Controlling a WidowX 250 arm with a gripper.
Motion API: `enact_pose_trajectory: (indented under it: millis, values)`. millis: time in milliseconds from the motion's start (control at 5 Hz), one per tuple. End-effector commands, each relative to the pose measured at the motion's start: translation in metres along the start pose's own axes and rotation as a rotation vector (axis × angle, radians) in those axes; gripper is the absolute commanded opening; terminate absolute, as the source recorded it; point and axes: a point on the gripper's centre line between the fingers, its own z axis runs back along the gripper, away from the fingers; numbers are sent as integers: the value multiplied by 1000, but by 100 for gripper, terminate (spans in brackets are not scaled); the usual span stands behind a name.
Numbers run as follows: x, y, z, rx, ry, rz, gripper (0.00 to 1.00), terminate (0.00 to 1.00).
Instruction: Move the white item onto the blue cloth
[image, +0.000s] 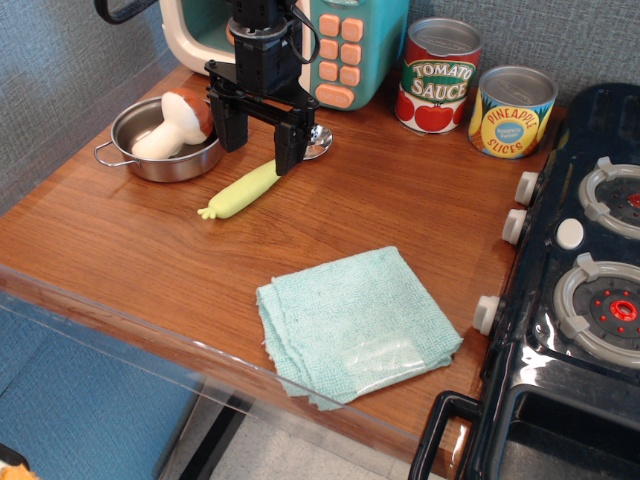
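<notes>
Nearest the front edge of the wooden worktop lies the blue cloth (355, 325) — a pale, nubbly terry square, folded, its layered edges a little ragged at the front corner. To its right, the black toy stove (580, 300) has white knobs along its side and grey ringed burners. Farther back, toward the left, a spoon (262, 178) lies with its smooth yellow-green handle pointing forward and its shiny bowl behind. My gripper (258, 140) hangs just above it, black fingers spread apart, holding nothing. At the back left corner, the white item (172, 125) — soft, with a thick white stem and reddish-brown cap — lies tilted in a round metal pan (165, 160). Two labelled tins (475, 90) stand along the back edge.
</notes>
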Motion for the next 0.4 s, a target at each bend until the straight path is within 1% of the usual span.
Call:
enact_pose_trajectory:
  millis: [0, 200]
  values:
    - [0, 0, 0, 0, 0, 0, 100, 0]
    - [22, 30, 18, 0, -49, 102, 100, 0]
